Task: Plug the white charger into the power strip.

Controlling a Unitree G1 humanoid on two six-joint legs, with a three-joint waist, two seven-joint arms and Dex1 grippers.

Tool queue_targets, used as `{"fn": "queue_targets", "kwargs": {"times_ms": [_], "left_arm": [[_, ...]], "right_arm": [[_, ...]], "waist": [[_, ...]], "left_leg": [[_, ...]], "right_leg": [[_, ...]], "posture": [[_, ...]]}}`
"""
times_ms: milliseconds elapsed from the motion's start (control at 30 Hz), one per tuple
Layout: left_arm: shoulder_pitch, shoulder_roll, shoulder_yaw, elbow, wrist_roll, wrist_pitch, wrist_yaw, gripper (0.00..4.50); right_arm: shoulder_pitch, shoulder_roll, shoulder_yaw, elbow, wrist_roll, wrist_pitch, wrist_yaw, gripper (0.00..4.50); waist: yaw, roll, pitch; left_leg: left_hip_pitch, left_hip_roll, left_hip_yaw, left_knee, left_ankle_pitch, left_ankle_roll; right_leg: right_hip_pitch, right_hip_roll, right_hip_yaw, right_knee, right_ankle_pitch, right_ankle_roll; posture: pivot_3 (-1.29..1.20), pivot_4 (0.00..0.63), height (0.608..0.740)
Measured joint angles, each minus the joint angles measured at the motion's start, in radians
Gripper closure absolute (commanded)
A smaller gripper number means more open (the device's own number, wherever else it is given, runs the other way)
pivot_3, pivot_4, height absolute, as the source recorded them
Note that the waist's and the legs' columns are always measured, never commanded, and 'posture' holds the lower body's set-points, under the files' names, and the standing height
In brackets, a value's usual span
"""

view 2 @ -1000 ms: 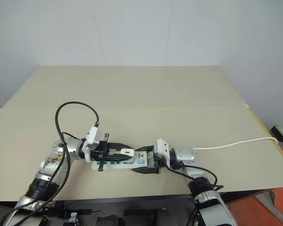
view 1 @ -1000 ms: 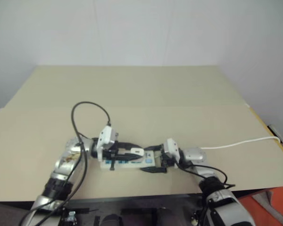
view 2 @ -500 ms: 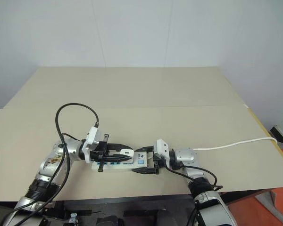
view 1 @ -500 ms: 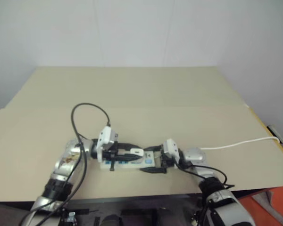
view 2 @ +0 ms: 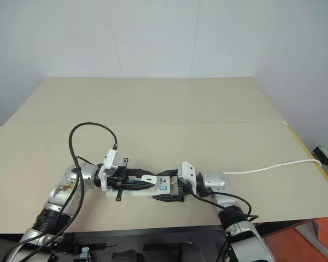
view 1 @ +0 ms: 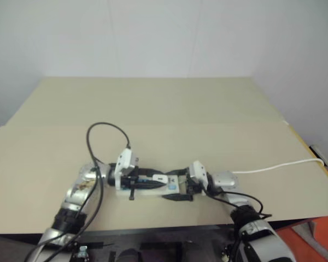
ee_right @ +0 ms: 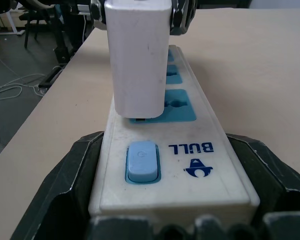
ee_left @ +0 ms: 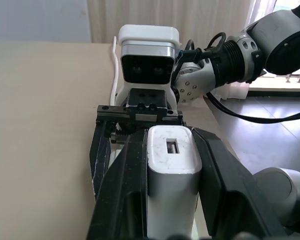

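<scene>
While the left gripper stays clamped shut on the charger, the right gripper has its fingers pressed against both sides of the strip at the switch end, pinning it flat near the front edge of the table. From the right wrist the charger stands upright over the socket next to the switch, its base sitting at the blue face and seemingly partly in; I can't tell whether the pins are fully home. To finish this well, I'd say the push should go straight down along the pins, with the charger kept square to the strip and not rocked sideways, and the right gripper should go on bracing the strip so it doesn't slide or tip under the load. The left should let go only once the charger's base sits flush on the socket. The strip's cord trails off toward the table's right side, well clear of the work. Compared with a second ago, the left gripper looks lower and closer to the strip, the charger has come down with it, and the black cable loop above the left arm has shifted a little; the right gripper and the strip have not moved.
</scene>
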State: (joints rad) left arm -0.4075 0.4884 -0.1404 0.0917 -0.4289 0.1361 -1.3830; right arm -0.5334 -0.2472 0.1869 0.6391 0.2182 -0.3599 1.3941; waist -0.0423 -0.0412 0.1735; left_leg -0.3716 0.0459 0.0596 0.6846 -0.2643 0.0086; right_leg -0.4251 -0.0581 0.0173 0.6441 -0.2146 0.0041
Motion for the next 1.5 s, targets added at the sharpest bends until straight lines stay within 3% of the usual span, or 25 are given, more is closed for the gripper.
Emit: {"fn": "queue_targets", "kwargs": {"times_ms": [867,1033,1233,1400,1500], "left_arm": [[0.017,0.023,-0.01,0.079,0.005,-0.136,-0.022,3.5],[0.011,0.078,-0.019,0.105,0.041,-0.065,-0.013,2.04],[-0.001,0.079,-0.013,0.104,0.041,-0.023,-0.006,0.05],[-0.004,0.082,-0.011,0.1,0.035,-0.019,-0.014,0.02],[-0.039,0.135,0.008,0.1,0.025,-0.013,-0.06,0.02]], "right_arm": [[0.0,0.006,0.01,0.0,0.0,0.001,-0.01,1.09],[0.001,0.002,0.009,0.0,0.001,0.002,-0.005,1.09],[0.001,-0.003,0.004,0.004,0.001,0.002,-0.001,1.09],[-0.001,0.0,0.004,0.004,0.0,0.002,-0.001,1.09],[-0.001,0.0,0.004,0.003,0.001,0.003,-0.002,1.09]], "waist": [[-0.002,0.001,-0.001],[-0.003,0.001,-0.001],[0.003,0.001,-0.001],[0.002,0.001,-0.001],[0.002,0.001,-0.001]], "left_leg": [[0.004,0.002,0.001,-0.004,0.0,0.0],[0.004,0.002,0.0,-0.004,0.0,0.0],[0.003,0.001,0.001,-0.004,0.0,0.0],[0.003,0.002,0.001,-0.004,0.0,0.0],[0.002,0.002,0.001,-0.004,0.0,0.0]], "right_leg": [[0.002,0.002,0.001,-0.001,-0.001,-0.001],[0.001,0.002,0.0,-0.001,-0.001,-0.001],[0.002,0.001,0.0,-0.002,-0.001,-0.001],[0.001,0.002,0.0,-0.002,-0.001,-0.001],[0.001,0.002,-0.001,-0.002,-0.001,-0.001]], "posture": [[0.0,0.15,0.74],[0.0,0.15,0.74],[0.0,0.15,0.74],[0.0,0.15,0.74],[0.0,0.15,0.74]]}}
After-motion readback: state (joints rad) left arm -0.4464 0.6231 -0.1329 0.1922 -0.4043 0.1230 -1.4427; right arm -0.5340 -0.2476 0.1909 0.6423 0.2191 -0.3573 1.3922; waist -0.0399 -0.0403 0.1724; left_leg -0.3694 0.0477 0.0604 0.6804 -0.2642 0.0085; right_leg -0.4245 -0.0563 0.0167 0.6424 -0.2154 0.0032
